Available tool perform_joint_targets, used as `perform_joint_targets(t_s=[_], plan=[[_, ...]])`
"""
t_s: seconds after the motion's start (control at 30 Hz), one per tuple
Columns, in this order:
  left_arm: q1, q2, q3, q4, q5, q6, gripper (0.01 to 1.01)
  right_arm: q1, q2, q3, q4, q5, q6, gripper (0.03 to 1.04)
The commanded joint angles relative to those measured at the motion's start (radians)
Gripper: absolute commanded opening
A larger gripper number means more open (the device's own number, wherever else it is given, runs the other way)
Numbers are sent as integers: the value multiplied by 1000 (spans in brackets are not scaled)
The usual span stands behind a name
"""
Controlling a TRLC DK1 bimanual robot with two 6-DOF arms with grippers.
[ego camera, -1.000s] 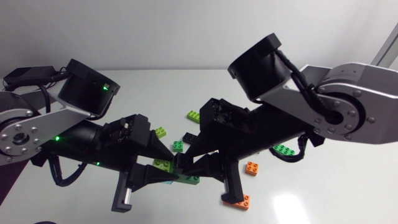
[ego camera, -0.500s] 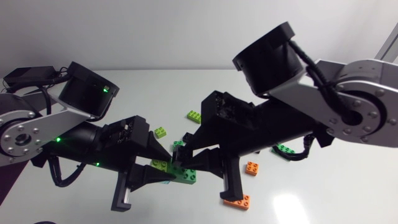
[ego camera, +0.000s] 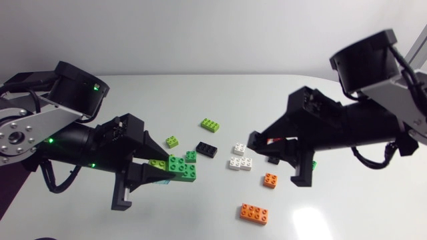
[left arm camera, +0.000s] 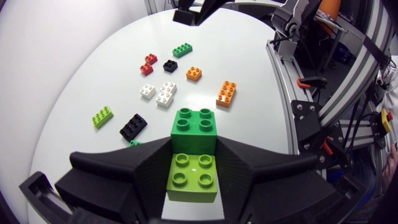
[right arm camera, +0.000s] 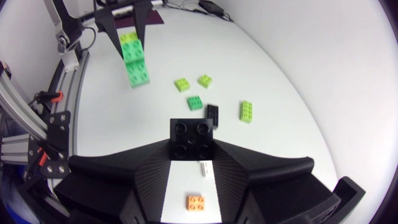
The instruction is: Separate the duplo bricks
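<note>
"What lies nearest?"
"An orange long brick (ego camera: 254,213) on the table (ego camera: 333,213). Past it, the left gripper (left arm camera: 194,149) is clamped on the joined green bricks (ego camera: 181,167), off the surface."
"And the right gripper (right arm camera: 193,148)?"
"Closed around a black brick (right arm camera: 193,134). The white bricks (ego camera: 240,162) lie between the two grippers, and the lime brick (ego camera: 211,124) is farthest."

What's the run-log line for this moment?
left gripper: shut on green brick stack | right gripper: shut on black 2x2 brick | table: loose bricks between the grippers
</note>
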Motion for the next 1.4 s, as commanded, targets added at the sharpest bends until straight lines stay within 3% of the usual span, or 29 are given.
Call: perform_joint_targets(t_s=[0.0, 0.17, 0.47, 0.83, 1.27, 1.3, 1.37], plan=[[5, -12, -30, -4, 6, 27, 318, -87, -10, -101, -24, 7, -96, 282], [-7, -8, -22, 6, 8, 18, 318, -225, 21, -223, 43, 26, -172, 282], [-4, -39, -34, 4, 6, 7, 318, -274, 184, -345, 275, 134, -206, 282], [0, -74, -40, -17, 6, 7, 318, -344, 398, -312, 427, 188, -225, 284], [9, -83, -37, -28, 5, 9, 318, -328, 493, -217, 445, 228, -214, 287], [9, -83, -37, -30, 6, 10, 318, -328, 493, -214, 445, 228, -214, 305], [9, -83, -39, -30, 6, 10, 318, -326, 489, -213, 442, 228, -214, 490]])
